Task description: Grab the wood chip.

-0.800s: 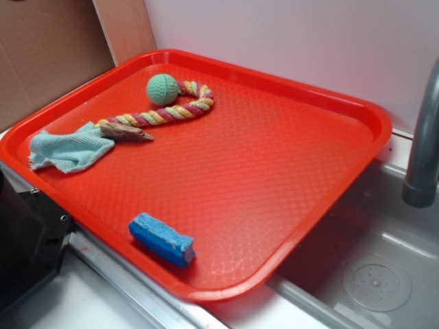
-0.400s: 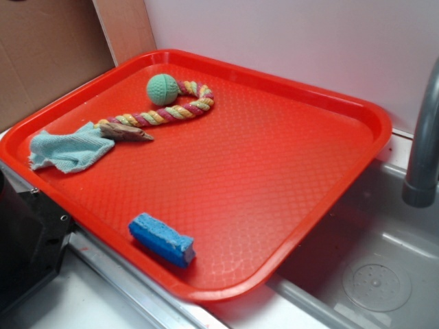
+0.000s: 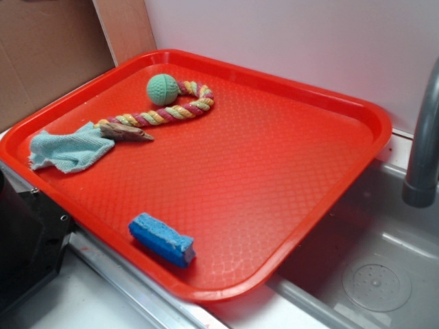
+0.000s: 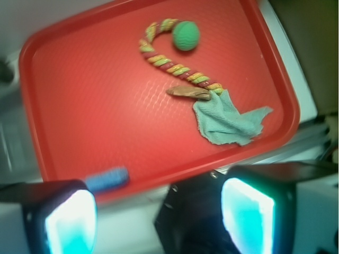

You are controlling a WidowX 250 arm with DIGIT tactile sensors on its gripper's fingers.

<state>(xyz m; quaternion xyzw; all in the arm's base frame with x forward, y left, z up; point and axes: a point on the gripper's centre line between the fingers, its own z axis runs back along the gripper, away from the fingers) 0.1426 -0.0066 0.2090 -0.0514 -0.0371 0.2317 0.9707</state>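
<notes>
1. On the exterior view I see the wood chip lying at the tray's far-left side, its blunt end touching the teal cloth and its length against the braided rope; the blue sponge sits well apart, near the front rim
2. From the wrist view, the gripper hangs high above the tray's near edge, fingers spread wide with nothing between them; the chip lies far off, beside the rope
3. I judge it light, stiff and rough, so I'd pinch its thicker middle across the width, clear of cloth and rope
</notes>
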